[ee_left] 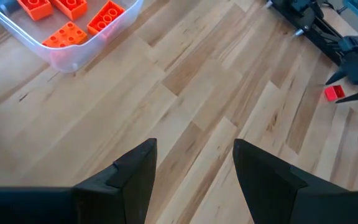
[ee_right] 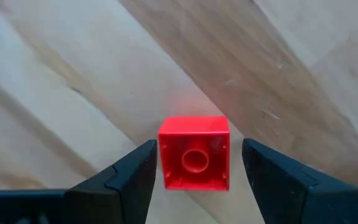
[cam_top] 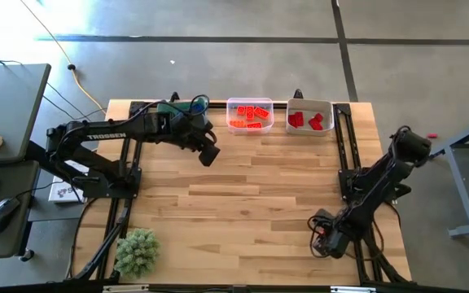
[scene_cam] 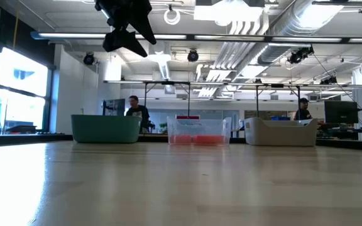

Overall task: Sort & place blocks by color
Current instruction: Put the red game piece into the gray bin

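One red block [ee_right: 194, 152] lies on the table near its right near corner [cam_top: 323, 231], hollow underside toward my right wrist camera. My right gripper [ee_right: 197, 165] is open and low over it, one finger on either side, with a gap showing on at least one side. The left wrist view shows the same block [ee_left: 334, 93] far off. My left gripper [cam_top: 208, 153] is open and raised above the far left part of the table [scene_cam: 127, 28]. Orange blocks [cam_top: 249, 115] fill the clear middle bin; red blocks [cam_top: 308, 120] lie in the right bin.
Three bins stand along the far edge: a teal one [scene_cam: 105, 129] partly under my left arm, the clear one [scene_cam: 197, 132] and a pale one [scene_cam: 280, 132]. A fuzzy green clump [cam_top: 137, 251] sits at the near left corner. People are at desks beyond the table.
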You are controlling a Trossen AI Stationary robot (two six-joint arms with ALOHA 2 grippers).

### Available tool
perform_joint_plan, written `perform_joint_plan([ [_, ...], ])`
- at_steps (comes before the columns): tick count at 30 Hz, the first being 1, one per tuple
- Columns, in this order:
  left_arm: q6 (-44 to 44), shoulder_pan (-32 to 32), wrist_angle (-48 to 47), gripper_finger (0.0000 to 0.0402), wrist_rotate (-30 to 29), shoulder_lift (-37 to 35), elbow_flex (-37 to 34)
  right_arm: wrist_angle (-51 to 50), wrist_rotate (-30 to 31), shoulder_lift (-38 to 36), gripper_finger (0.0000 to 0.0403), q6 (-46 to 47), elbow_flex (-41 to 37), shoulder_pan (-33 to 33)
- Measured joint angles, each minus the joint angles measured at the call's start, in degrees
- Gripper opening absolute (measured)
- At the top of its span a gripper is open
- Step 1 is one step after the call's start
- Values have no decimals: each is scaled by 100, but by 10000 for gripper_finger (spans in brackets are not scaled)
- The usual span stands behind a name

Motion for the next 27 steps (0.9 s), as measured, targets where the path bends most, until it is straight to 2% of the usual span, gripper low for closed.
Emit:
perform_joint_plan([
  [6,0,2,9,200,-2,2,0,50,-98,295,209,118,33,-5],
  [13,10,6,14,200,-2,2,0,62,-48,289,108,365,26,-52],
  [18,94,81,20,200,-2,4,0,20,-97,247,106,331,145,-246],
  [27,594,424,367,200,9,-9,-2,79,449,-159,106,-251,387,-1205],
])
